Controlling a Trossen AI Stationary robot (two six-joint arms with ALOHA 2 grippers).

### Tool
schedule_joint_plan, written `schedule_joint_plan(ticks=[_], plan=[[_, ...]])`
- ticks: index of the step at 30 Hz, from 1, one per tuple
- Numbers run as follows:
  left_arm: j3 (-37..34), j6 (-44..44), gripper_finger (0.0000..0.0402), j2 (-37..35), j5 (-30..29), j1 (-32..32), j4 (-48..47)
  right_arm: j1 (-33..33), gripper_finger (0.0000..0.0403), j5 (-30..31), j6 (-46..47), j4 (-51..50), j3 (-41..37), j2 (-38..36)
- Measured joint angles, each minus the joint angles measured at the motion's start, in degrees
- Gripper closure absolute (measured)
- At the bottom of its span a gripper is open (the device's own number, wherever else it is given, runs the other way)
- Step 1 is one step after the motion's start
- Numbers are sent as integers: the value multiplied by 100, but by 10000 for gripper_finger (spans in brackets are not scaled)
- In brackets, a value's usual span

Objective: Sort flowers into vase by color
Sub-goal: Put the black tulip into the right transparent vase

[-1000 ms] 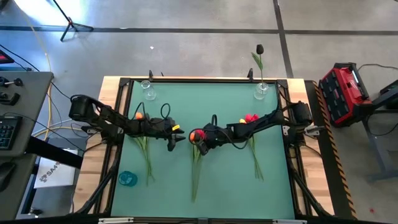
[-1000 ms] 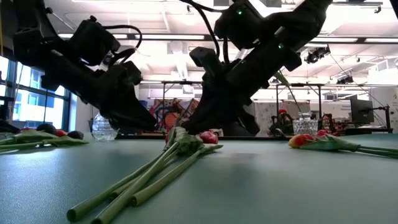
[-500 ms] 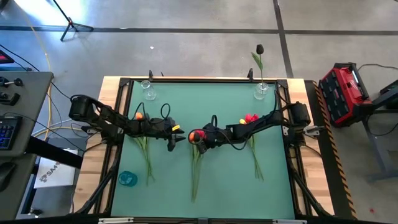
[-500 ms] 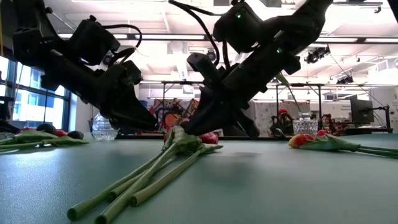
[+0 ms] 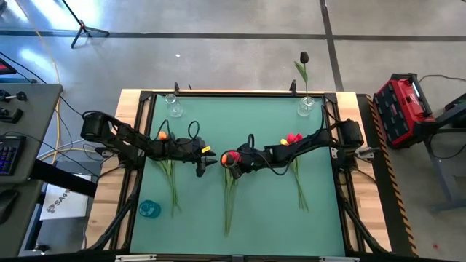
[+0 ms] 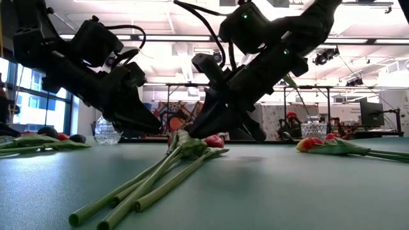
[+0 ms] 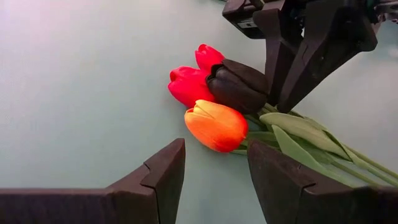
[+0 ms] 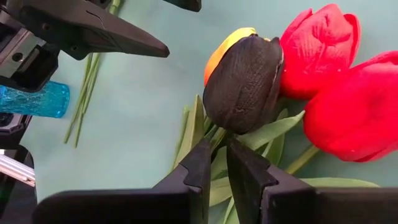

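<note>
1. Green table (image 5: pixel 255 204) fills the middle of the high view; nearest its front edge lie only long green stems and a small blue vase (image 5: pixel 149 209).
2. At mid-table lies a bunch of tulips (image 5: pixel 230 161), with red, orange and black heads together.
3. The right gripper (image 8: pixel 214 163) has its fingers nearly together on the stem just under the black tulip (image 8: pixel 244 82).
4. The left gripper (image 7: pixel 214 171) waits just beside the orange tulip (image 7: pixel 216 126), fingers apart, holding nothing.
5. These flowers look light, thin and soft; I would grip the stem, never the head, which may crush.
6. Further back, clear vases stand at both corners; the right vase (image 5: pixel 306 106) holds one dark tulip.
</note>
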Motion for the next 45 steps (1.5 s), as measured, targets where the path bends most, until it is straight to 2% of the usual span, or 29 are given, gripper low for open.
schedule_joint_plan(ticks=[22, 28, 39, 45], plan=[[0, 7, 238, -2, -125, 2, 4, 37, 361, 124, 364, 127, -2, 0], [0, 7, 238, -4, -197, 2, 7, 30, 361, 11, 660, 246, -4, 329], [-2, 4, 238, -4, -193, 0, -29, -7, 362, -3, 311, 738, 0, 402], [-2, 6, 238, -4, -192, 0, -28, -7, 393, -2, 150, 818, -2, 402]])
